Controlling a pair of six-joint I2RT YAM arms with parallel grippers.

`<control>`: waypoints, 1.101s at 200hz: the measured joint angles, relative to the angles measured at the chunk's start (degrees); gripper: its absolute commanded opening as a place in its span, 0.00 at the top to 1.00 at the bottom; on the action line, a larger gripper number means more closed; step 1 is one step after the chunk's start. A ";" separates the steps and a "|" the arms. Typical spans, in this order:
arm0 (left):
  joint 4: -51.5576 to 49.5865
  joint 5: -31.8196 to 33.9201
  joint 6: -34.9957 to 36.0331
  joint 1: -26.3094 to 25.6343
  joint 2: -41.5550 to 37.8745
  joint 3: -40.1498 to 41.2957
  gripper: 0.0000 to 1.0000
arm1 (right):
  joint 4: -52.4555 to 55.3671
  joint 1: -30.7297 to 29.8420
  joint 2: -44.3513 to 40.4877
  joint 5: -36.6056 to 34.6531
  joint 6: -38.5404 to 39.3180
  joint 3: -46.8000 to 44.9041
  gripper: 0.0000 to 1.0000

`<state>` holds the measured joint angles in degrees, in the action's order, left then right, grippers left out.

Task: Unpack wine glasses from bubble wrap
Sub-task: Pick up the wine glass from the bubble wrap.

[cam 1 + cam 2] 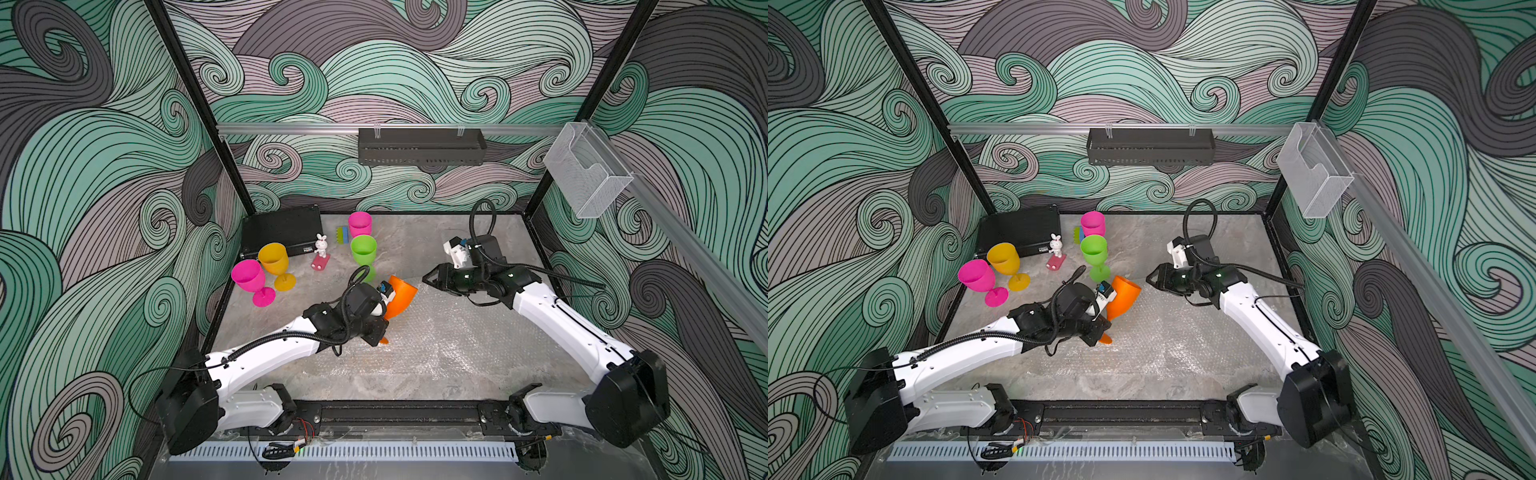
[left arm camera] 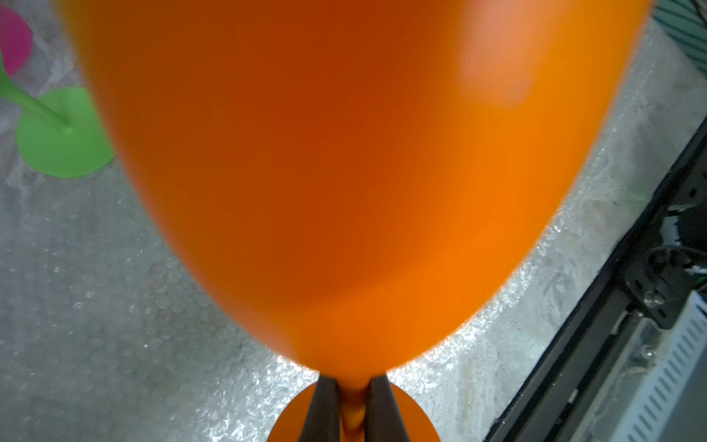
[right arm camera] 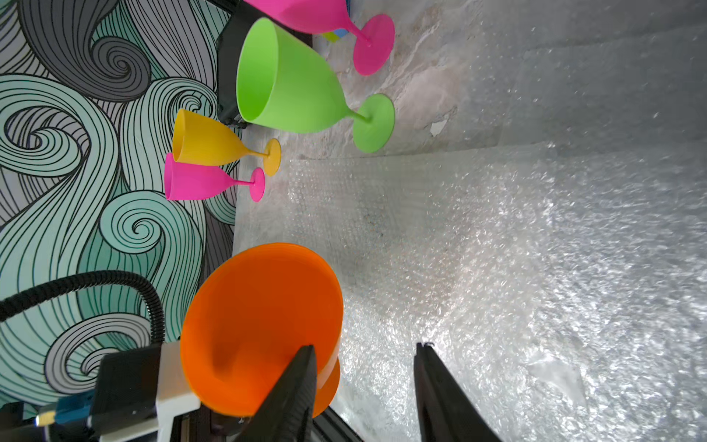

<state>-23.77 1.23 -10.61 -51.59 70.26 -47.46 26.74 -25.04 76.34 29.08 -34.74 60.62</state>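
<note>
One goblet is off the counter: orange goblet (image 1: 401,297), mid-scene, clamped at the stem by left fingers (image 2: 323,413). Long axis tilted: foot low & toward near-left, open rim up & toward far-right. Foot touching the bubble wrap (image 1: 436,345) spread flat beneath? Can't tell. Right fingers (image 3: 434,382): apart, holding nothing, tips aimed left at the rim, just beside it, not touching. Four others stand upright, unwrapped, on the counter (image 1: 415,237): lime-green goblet (image 1: 363,249) & pink goblet (image 1: 360,223) just far of the orange bowl; yellow goblet (image 1: 273,258) & second pink goblet (image 1: 248,276) at far-left. Judgement: every goblet in view is out of its wrap; next move prob. = handover: right fingers close on the orange bowl, left ones open. It takes both arms. Green foot lies close, so clearance is tight on that side.
</note>
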 measured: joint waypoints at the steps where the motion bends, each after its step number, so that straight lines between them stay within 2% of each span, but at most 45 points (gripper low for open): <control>1: 0.04 0.48 0.20 -0.26 0.00 0.00 0.96 | 0.07 0.00 0.04 0.09 -0.04 0.02 0.54; 26: 0.66 5.95 2.75 -3.34 0.00 0.00 0.97 | 0.46 0.00 0.33 3.19 -0.55 0.00 0.55; 77: 2.86 12.87 6.32 -6.45 -0.02 0.33 0.97 | -0.37 0.00 1.31 8.09 -1.95 -0.02 0.61; 174: 7.26 23.89 12.33 -11.74 -1.51 1.99 0.97 | -1.25 0.00 2.19 12.13 -2.19 -1.33 0.89; 204: 9.27 28.15 14.14 -13.20 -1.49 3.23 0.92 | -1.20 0.00 2.19 11.96 -2.03 -1.42 0.94; 220: 9.75 29.62 14.78 -13.60 -1.42 3.39 0.77 | -1.20 0.00 2.19 11.82 -1.97 -1.53 0.96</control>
<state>-14.02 30.85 4.16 -65.19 68.84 -44.07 25.54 -25.04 78.52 40.91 -36.71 59.09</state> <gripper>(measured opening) 0.131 0.082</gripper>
